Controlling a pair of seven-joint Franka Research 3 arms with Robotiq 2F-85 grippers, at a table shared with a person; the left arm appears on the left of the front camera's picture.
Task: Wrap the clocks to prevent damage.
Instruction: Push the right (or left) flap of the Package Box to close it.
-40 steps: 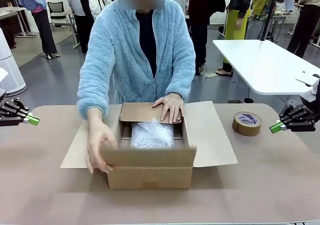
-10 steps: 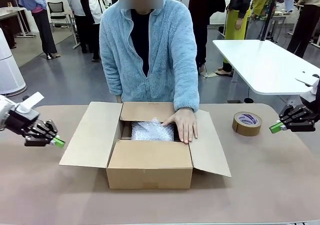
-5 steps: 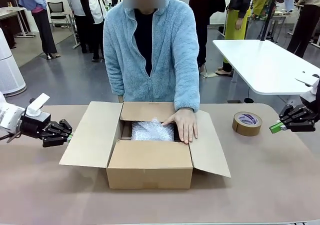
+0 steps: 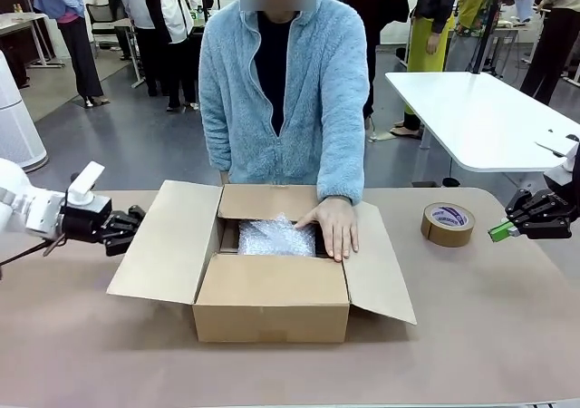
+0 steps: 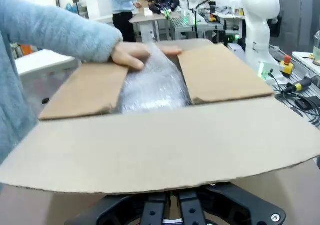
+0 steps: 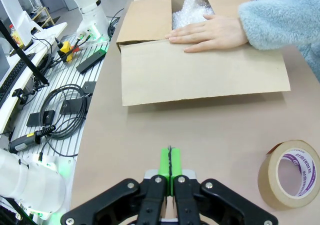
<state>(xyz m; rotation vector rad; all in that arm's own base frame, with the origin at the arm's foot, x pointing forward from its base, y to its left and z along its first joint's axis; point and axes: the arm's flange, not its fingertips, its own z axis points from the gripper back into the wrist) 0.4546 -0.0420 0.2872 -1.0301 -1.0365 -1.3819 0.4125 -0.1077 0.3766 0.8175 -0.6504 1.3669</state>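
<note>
Across the box flap (image 4: 168,240) from the left pincer (image 4: 136,219) lie the clocks (image 4: 275,238).

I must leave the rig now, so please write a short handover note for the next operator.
Left jaws shut, at the left flap of the cardboard box.
Right jaws shut, empty, off to the side of the tape roll.
Person's hand rests on the right flap.
Done: a bubble-wrapped clock bundle lies in the box.
To do: box open, untaped.
</note>
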